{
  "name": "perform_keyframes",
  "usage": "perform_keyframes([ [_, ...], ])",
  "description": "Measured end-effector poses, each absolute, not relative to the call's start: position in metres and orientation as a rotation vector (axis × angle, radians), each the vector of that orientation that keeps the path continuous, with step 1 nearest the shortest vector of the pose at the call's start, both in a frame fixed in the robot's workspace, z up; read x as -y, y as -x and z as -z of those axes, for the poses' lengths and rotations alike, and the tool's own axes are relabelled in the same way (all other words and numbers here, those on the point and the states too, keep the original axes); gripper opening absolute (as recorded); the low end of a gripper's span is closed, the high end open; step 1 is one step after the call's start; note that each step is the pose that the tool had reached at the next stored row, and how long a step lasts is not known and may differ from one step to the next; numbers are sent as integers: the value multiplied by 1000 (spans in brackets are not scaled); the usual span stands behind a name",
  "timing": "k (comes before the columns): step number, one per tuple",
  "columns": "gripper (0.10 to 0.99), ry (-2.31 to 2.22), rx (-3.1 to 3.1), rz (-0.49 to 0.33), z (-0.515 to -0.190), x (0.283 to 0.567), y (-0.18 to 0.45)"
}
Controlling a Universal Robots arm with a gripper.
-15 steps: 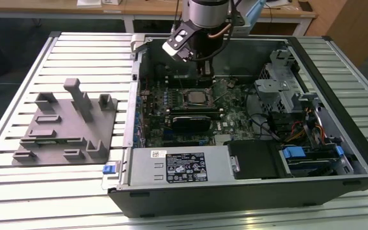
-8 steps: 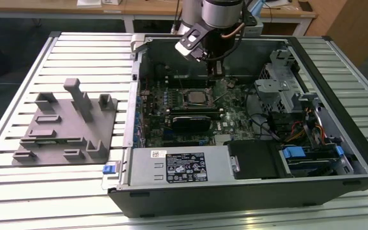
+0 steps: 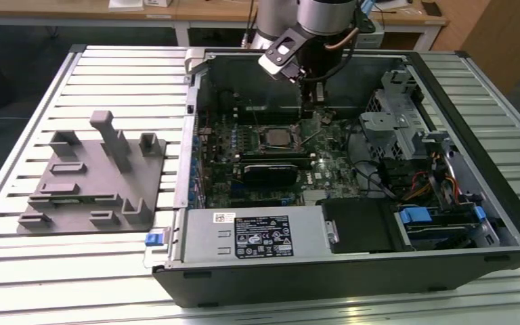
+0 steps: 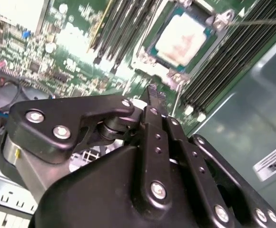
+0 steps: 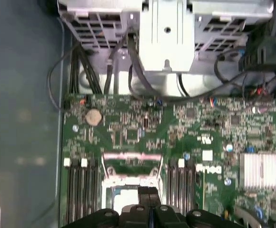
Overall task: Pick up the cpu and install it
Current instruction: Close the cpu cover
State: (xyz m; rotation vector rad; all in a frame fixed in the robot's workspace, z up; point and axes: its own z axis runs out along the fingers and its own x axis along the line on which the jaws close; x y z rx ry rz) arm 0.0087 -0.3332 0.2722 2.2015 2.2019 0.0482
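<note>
Black and closed tight, the pincer (image 4: 152, 95) is gripping nothing and is hovering over the green motherboard (image 4: 66, 59). Just beyond its tips, the cpu (image 4: 183, 38) is lying flat inside the socket (image 4: 150, 50) with its silvery top showing. The placing is looking done, though I cannot tell whether the socket is latched. The open computer case (image 3: 351, 284) is resting on the slatted table (image 3: 106, 68).

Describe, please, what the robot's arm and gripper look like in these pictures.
The arm is a silver-grey cylinder in the exterior view, with a pale boxy module at its wrist and a brownish cable looping beside it. The gripper is matt black in the second wrist view: flat linkage bars pinned with shiny silver screws, narrowing to slim dark fingers.
</note>
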Motion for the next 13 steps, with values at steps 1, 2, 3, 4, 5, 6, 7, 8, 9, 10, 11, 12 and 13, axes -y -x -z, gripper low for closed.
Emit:
perform_keyframes([
  [1,106,-2202,-2202,-48,-272,333,-12],
  [2,106,-2202,-2202,-47,-272,333,-15],
  [3,106,-2202,-2203,-47,-272,332,-17],
  [4,106,-2200,-2204,-47,-272,332,-19],
  [5,106,-2198,-2206,-47,-272,332,-21],
  [6,106,-2198,-2208,-47,-271,331,-22],
  [7,106,-2198,-2209,-46,-271,331,-24],
  [8,106,-2198,-2210,-44,-271,330,-25],
  [9,106,-2198,-2211,-43,-270,329,-27],
  [10,106,-2198,-2211,-43,-269,329,-28],
  [11,106,-2198,-2212,-43,-269,328,-29],
  [12,106,-2197,-2213,-43,-268,327,-30],
  [13,106,-2193,-2216,-43,-268,327,-31],
])
